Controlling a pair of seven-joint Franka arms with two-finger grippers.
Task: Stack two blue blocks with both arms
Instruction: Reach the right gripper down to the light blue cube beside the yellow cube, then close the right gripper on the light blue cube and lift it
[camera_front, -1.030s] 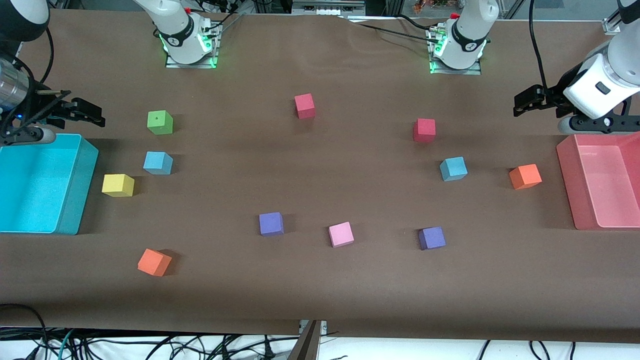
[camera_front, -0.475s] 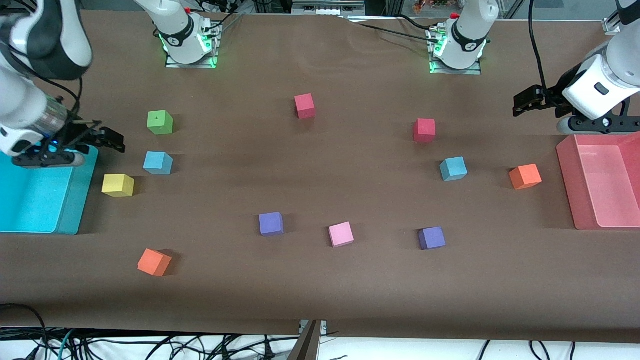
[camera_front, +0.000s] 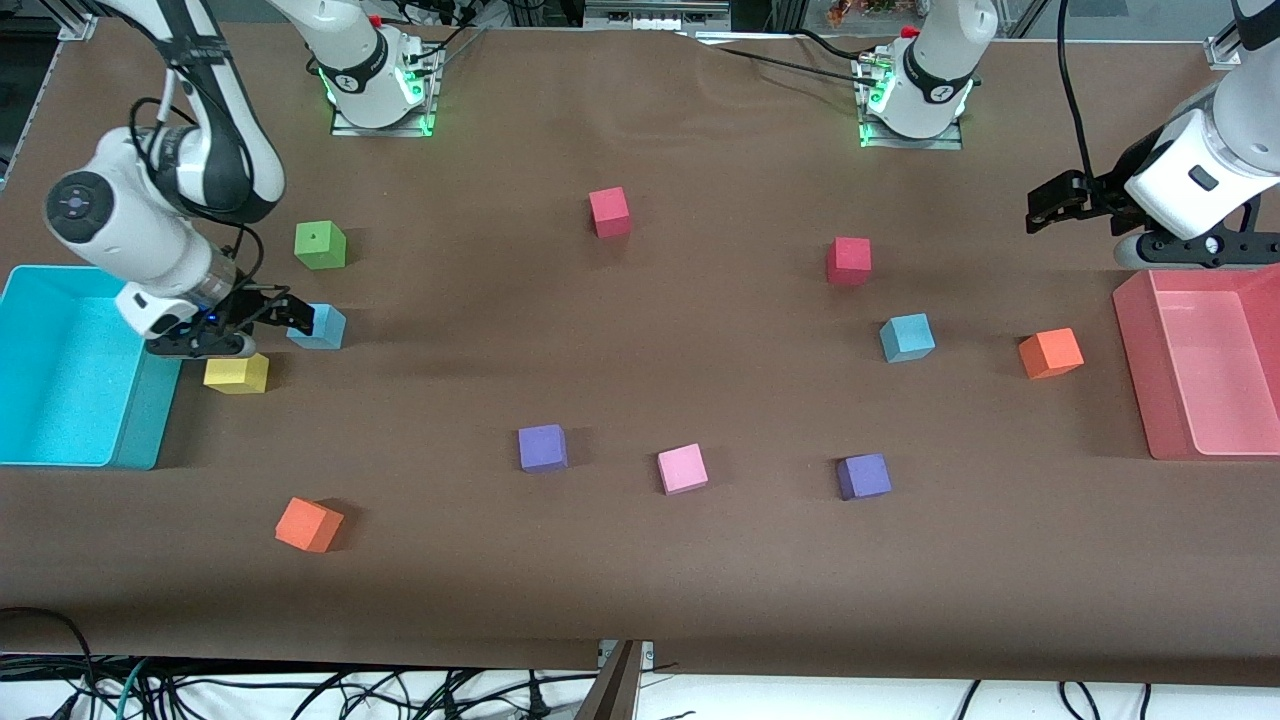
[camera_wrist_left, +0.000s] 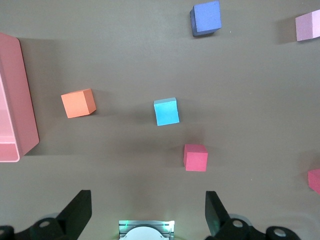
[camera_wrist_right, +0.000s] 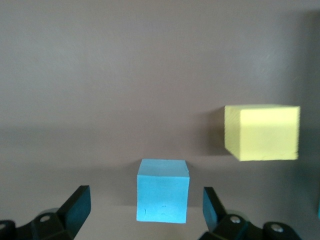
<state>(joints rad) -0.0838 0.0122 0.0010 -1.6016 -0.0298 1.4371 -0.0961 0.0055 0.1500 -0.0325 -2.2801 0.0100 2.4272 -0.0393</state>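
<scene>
Sky-blue blocks (camera_front: 324, 327) (camera_front: 907, 337), yellow cube (camera_front: 237, 373), cyan bin (camera_front: 60, 440).

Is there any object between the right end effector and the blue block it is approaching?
No. In the right wrist view, only bare brown table shows around the blue block, which sits below the open fingers of the right end effector; the yellow block lies beside it.

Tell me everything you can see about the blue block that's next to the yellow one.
The blue block is a small light sky-blue cube that looks like matte foam, with crisp edges and a few faint marks on one face. It sits flat and upright on the brown table, near the right arm's end, between the green block and the yellow block, touching neither. The right gripper is coming down towards it, open, fingers to either side in the right wrist view, not gripping it.
</scene>
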